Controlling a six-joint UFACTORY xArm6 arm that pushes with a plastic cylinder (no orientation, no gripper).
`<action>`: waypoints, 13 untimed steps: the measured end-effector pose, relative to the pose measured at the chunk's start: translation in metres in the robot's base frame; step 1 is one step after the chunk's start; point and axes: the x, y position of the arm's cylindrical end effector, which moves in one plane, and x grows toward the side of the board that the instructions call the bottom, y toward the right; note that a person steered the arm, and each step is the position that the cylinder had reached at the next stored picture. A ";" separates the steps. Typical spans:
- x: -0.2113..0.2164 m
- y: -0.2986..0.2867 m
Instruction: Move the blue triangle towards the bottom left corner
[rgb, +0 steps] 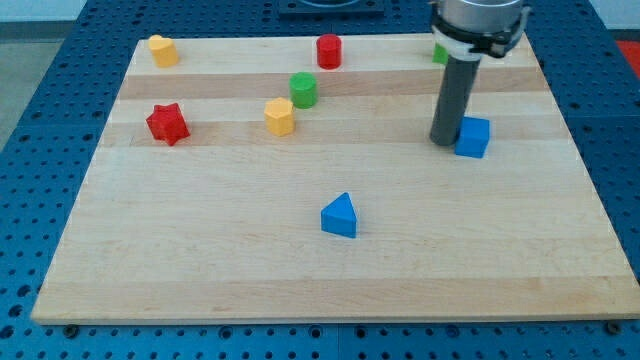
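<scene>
Surface (200, 260): pale wood, planked, smooth matt grain. Blue triangle (339, 216) and red star (167, 123): matt, solid-coloured, plastic-looking. Rod above my tip (444, 141): dark, dull. Blue perforated base (30, 120): matt.

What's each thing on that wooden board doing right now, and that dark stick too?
my tip: on the board, at the blue cube's left side.
blue cube: flat, beside my tip.
blue triangle: alone near the middle, untouched.
red star: at the view's left, free.
green cylinder: upright, beside the yellow block.

Pale wooden board (200, 270) on blue perforated table (30, 110); even, bright light.
</scene>
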 end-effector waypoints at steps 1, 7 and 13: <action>0.002 -0.005; 0.074 -0.082; 0.134 -0.172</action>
